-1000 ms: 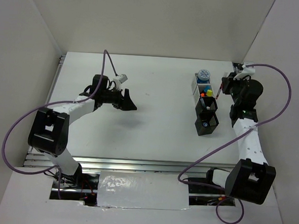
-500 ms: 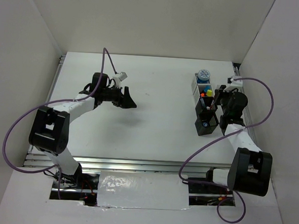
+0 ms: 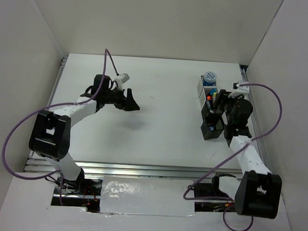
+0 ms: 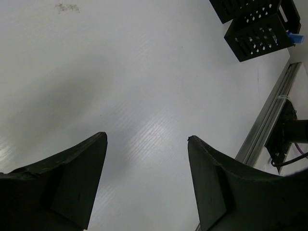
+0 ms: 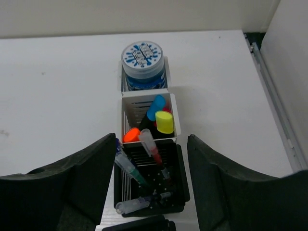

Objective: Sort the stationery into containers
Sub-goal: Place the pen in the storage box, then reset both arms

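Note:
The containers form a short row at the back right. A blue-white lidded tub [image 5: 143,57] tops the far one. Behind my fingertips, the white bin [image 5: 174,118] holds highlighters [image 5: 164,121] with yellow, blue and orange caps. My right gripper [image 5: 151,139] hovers open directly above a black bin [image 5: 180,192], where three thin pens [image 5: 154,149] lean or lie, none between the fingers. From above, that gripper [image 3: 219,105] covers the middle of the row. My left gripper [image 3: 130,101] hangs open and empty over bare table, far left of the bins, and shows open in the wrist view [image 4: 147,137].
Another black bin [image 3: 214,128] closes the near end of the row. A metal rail [image 5: 274,103] runs along the table's right edge beside the white side wall. In the left wrist view two black bins [image 4: 260,36] sit far off at the top right.
My right gripper swung left from beside the bins to above them and opened; the thin pen it carried now leans in the black bin. The left gripper barely shifted.

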`<state>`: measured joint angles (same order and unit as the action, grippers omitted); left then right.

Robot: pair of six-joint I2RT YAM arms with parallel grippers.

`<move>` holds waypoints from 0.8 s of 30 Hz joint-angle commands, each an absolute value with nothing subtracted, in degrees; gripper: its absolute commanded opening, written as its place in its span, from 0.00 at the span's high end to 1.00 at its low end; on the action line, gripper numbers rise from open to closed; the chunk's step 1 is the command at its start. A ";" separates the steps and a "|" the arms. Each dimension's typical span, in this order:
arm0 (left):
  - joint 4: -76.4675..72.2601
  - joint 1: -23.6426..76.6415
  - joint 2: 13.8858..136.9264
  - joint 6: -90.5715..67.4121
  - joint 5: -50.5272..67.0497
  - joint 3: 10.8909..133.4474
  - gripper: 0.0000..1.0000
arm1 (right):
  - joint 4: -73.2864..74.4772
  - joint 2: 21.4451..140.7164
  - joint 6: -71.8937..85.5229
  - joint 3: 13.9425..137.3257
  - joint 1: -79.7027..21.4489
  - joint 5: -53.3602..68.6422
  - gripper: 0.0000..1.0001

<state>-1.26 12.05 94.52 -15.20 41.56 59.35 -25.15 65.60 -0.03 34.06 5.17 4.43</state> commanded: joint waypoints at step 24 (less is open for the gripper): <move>16.17 10.46 71.29 -9.84 5.19 53.96 0.01 | 23.99 33.49 -9.85 37.00 17.23 24.00 0.00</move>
